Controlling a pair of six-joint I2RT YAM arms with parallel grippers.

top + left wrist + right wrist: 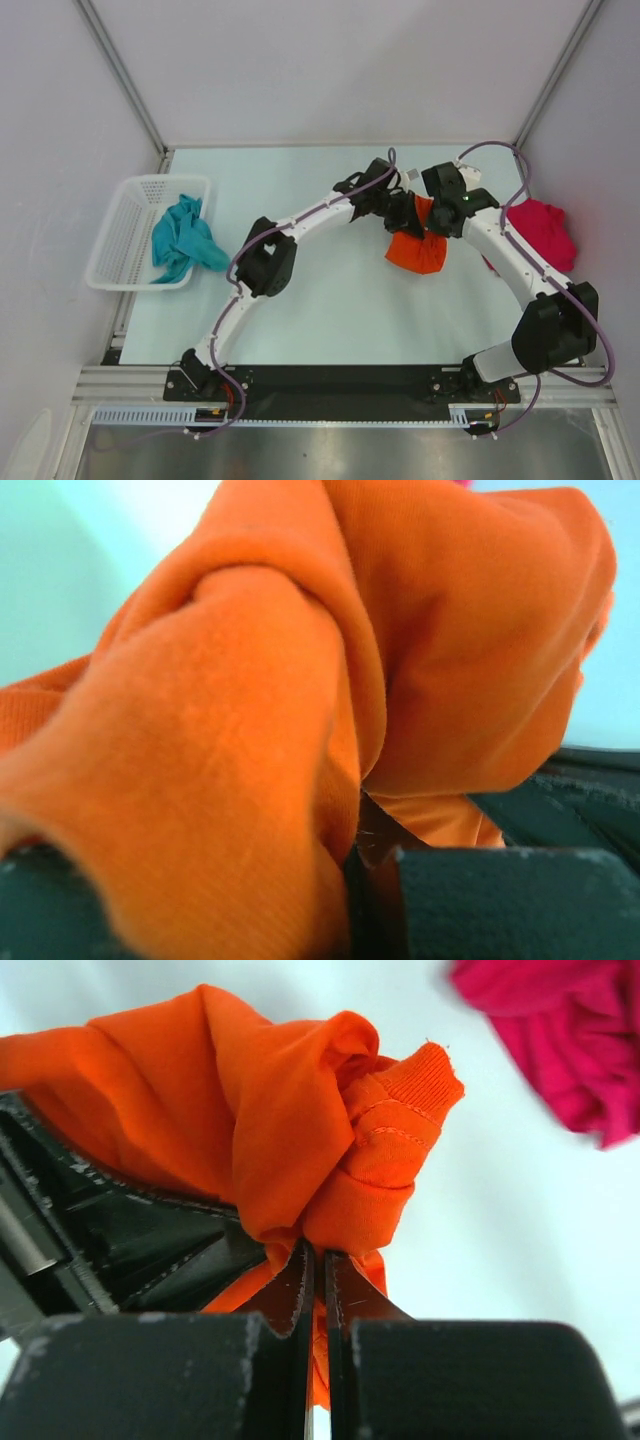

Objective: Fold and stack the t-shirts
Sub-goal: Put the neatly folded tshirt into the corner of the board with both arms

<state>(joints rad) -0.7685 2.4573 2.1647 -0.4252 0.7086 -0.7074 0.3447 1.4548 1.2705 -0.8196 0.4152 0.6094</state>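
Orange t-shirt hangs bunched mid-frame, left tool and right tool both clamped on it; crimson t-shirt lies right, teal t-shirt draped in basket.

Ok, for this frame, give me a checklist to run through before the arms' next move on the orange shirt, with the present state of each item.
1. Right gripper shut on the orange t-shirt: ok, its jaws pinch a fold.
2. Left gripper gripping the same shirt: ok, cloth runs down between its fingers.
3. Shirt spread flat for folding: not ok, it is bunched up.
4. Which edges of the shirt the grippers hold: cannot tell.
5. Crimson t-shirt apart from the orange one: ok, it lies off to the right.
6. Teal t-shirt out of the way: ok, draped over the white basket at left.
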